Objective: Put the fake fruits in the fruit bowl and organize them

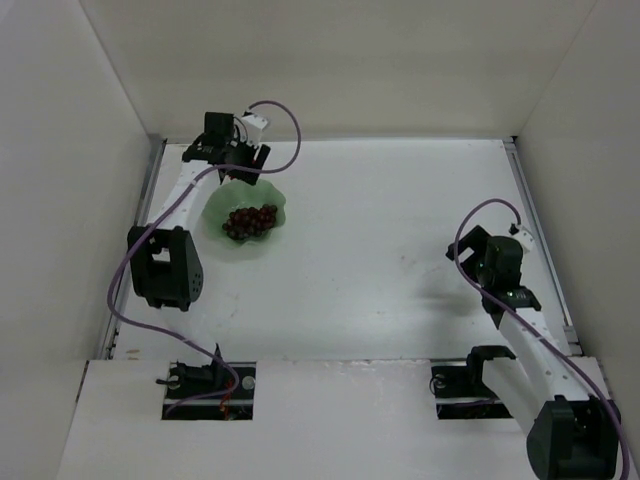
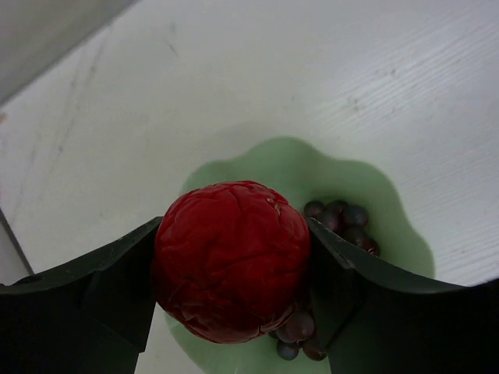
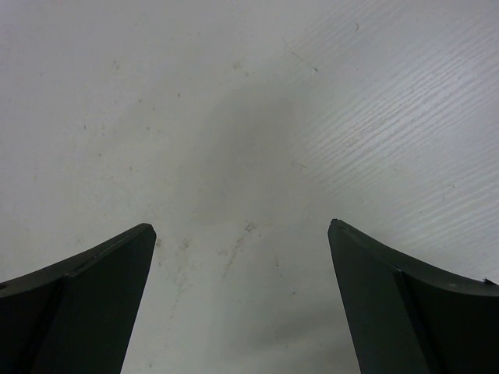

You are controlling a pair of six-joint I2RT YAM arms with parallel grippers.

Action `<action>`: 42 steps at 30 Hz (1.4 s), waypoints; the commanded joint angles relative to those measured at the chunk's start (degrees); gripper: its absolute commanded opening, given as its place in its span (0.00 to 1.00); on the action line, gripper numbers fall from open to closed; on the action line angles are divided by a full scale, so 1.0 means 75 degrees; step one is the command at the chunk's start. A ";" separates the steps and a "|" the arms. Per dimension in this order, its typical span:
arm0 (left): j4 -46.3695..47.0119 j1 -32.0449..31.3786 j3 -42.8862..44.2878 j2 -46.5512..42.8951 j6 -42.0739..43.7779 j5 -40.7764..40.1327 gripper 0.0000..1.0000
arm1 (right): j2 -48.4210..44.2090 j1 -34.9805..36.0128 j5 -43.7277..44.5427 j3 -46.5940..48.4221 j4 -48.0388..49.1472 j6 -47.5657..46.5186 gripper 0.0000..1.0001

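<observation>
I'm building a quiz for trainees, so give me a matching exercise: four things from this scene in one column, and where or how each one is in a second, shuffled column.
Column one:
1. red fruit
2. grapes
3. bowl
4. right gripper

Column two:
A. open above bare table
B. lying in the bowl
C. clamped in the left gripper
D. pale green, resting on the table

Pairs: 1-C, 2-B, 3-D, 4-A

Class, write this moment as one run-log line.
left pincer: shut on red fruit, over bowl | grapes: in bowl | right pincer: open, empty
</observation>
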 commanded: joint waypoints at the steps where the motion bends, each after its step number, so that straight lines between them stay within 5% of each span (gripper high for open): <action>1: -0.0053 0.0115 -0.0447 0.0324 -0.0015 0.0043 0.30 | 0.0116 0.0092 0.0014 0.0287 0.0478 0.0005 1.00; 4: 0.0299 0.0373 -0.0576 0.0301 -0.0249 0.0113 0.51 | 0.0105 0.0116 0.0014 0.0323 0.0478 -0.0007 1.00; 7: 0.0394 0.0421 -0.0681 0.0126 -0.0297 0.0288 0.86 | -0.0001 0.0116 0.0025 0.0253 0.0455 0.0005 1.00; 10: 0.0394 0.0421 -0.0764 -0.0003 -0.0261 0.0336 1.00 | -0.0106 0.0116 0.0026 0.0136 0.0420 0.0075 1.00; 20: 0.0417 0.1439 -0.1231 -0.1327 -0.1433 -0.0074 1.00 | -0.0458 0.0069 0.0014 -0.0052 0.0255 0.0099 1.00; 33: 0.1717 0.5376 -0.4945 -0.3659 -0.2042 0.0978 1.00 | -0.0049 0.0034 0.0014 0.0158 0.0395 0.0087 1.00; 42: 0.2139 0.6092 -0.5803 -0.3672 -0.2289 0.1601 1.00 | 0.0397 0.0081 -0.0021 0.0487 0.0607 0.0099 1.00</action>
